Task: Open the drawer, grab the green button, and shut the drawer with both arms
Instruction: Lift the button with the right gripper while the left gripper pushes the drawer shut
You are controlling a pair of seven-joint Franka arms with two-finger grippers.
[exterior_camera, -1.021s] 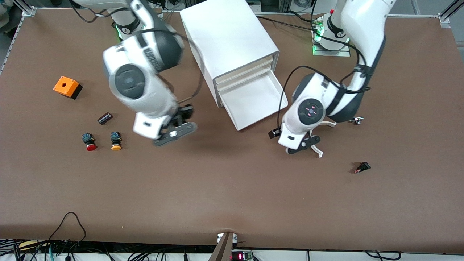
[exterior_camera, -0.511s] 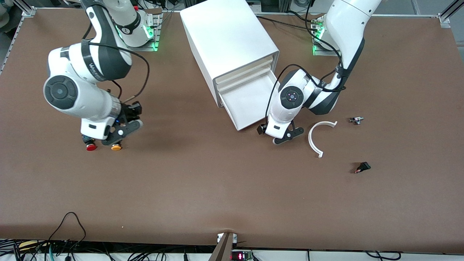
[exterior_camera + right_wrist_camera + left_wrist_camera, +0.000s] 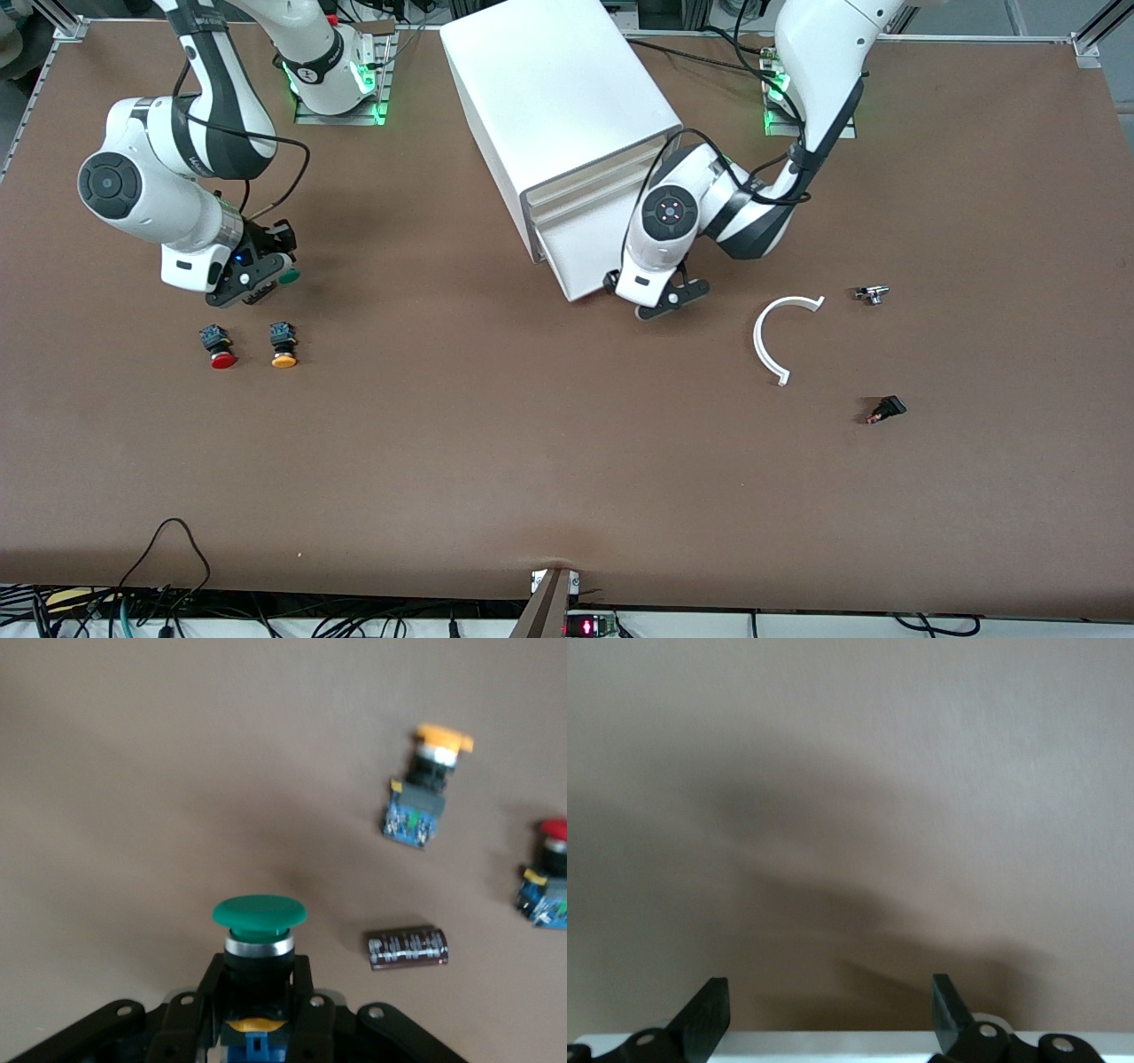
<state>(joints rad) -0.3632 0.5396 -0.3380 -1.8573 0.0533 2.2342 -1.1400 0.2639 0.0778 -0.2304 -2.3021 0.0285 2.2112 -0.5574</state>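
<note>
Clearly much has shifted in the past second: the right tool [image 3: 257, 285] has swung from beside the cabinet [image 3: 558, 106] out toward the right arm's end of the desk [image 3: 532, 461], and it now hangs at about 12 o'clock from the red-capped button [image 3: 217, 346] and the orange-capped button [image 3: 283, 344], closed on the green button [image 3: 288, 277]; the left tool [image 3: 660, 301] has meanwhile come in from over the white curved strip [image 3: 775, 341] to the front of the drawer [image 3: 585, 252], which sticks out less than it did (so the closing push looks to be under way); the taking step is done, and I judge that only shutting the drawer and setting the button down remain.

The right wrist view gives what the front view scarcely does: the green cap [image 3: 260, 911] and black body pinched between the fingers [image 3: 208, 988], with a small dark capacitor [image 3: 407, 948] on the desk below; the left wrist view shows its fingers [image 3: 709, 1014] spread apart, holding nothing, a white edge between them.
</note>
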